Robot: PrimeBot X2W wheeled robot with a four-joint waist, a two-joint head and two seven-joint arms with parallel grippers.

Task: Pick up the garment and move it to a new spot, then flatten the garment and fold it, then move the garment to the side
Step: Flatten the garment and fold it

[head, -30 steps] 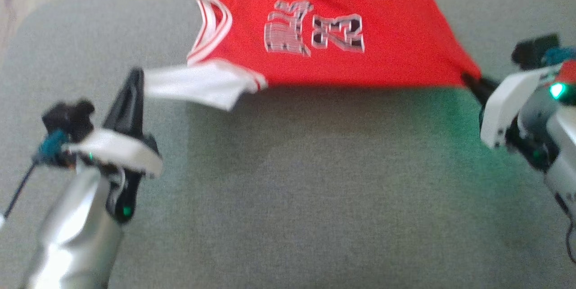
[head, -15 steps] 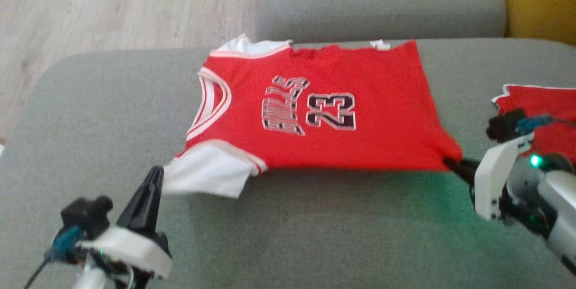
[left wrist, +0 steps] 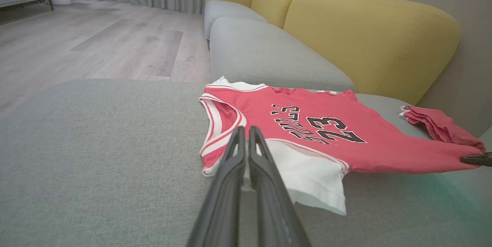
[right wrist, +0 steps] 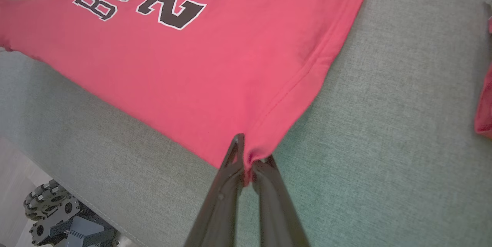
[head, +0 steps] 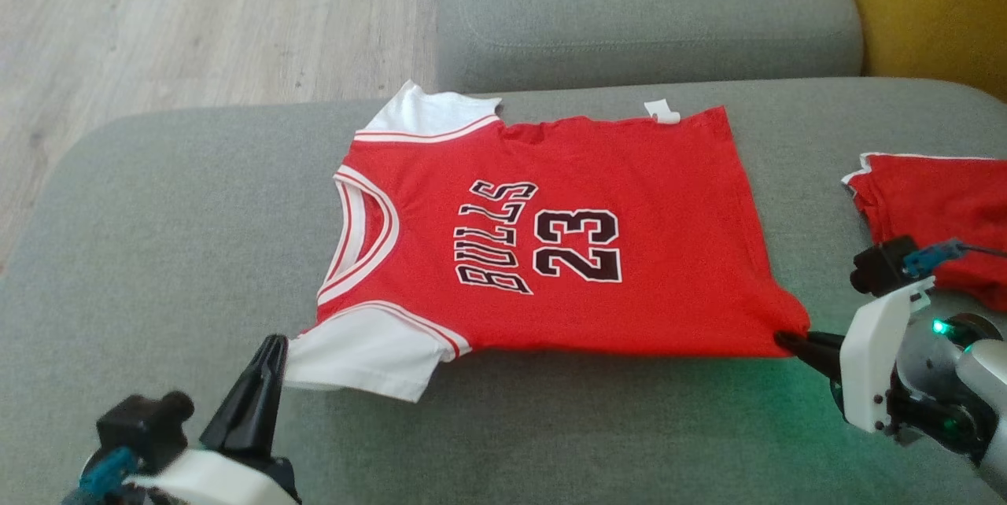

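my left pincer (head: 271, 346) is pinched shut on the white sleeve (head: 362, 355) of the red bulls jersey (head: 566, 253), which lies on the grey sofa cushion (head: 157, 237). my right pincer (head: 789, 340) clamps its hem corner (right wrist: 265, 143). i'd pull evenly and low to flatten it.

The garment (head: 566, 253) lies spread on the sofa cushion (head: 157, 253), between the two end effectors. Its near sleeve edge sits pinched at the tip of the left end effector (head: 274, 344), and the body stretches ahead of that end effector and to its right. The near hem corner sits pinched at the tip of the right end effector (head: 783, 338), with the cloth ahead and to its left. A second garment (head: 936, 206) lies on the same cushion beyond the right end effector, apart from the first. A neighbouring cushion (head: 645, 17) lies well beyond both end effectors, with the backrest (head: 928, 9) to its right and the floor (head: 197, 17) to its left.
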